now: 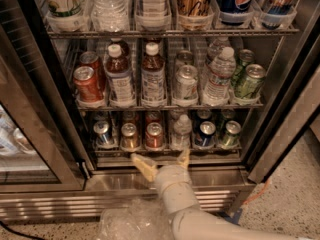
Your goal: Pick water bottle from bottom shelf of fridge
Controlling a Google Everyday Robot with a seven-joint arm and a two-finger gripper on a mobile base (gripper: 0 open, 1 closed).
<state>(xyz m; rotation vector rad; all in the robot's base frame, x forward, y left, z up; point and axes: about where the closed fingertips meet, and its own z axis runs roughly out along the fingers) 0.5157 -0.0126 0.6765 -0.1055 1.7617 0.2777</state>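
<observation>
The fridge (280,134) stands open with wire racks of drinks. On the bottom shelf (165,150) the small clear water bottle (180,133) stands in the fourth lane from the left, between a red can (154,135) and a blue can (205,133). My gripper (161,163) is open, with two tan fingers (143,165) spread in front of the shelf's front edge. It sits just below and slightly left of the water bottle, not touching it. My white arm (190,214) reaches up from the bottom of the view.
The middle rack (170,105) holds a red can, two brown bottles, a silver can, a taller labelled water bottle (218,76) and green cans. A closed glass door (30,134) is at the left. Crumpled clear plastic (132,221) lies on the floor by the grille.
</observation>
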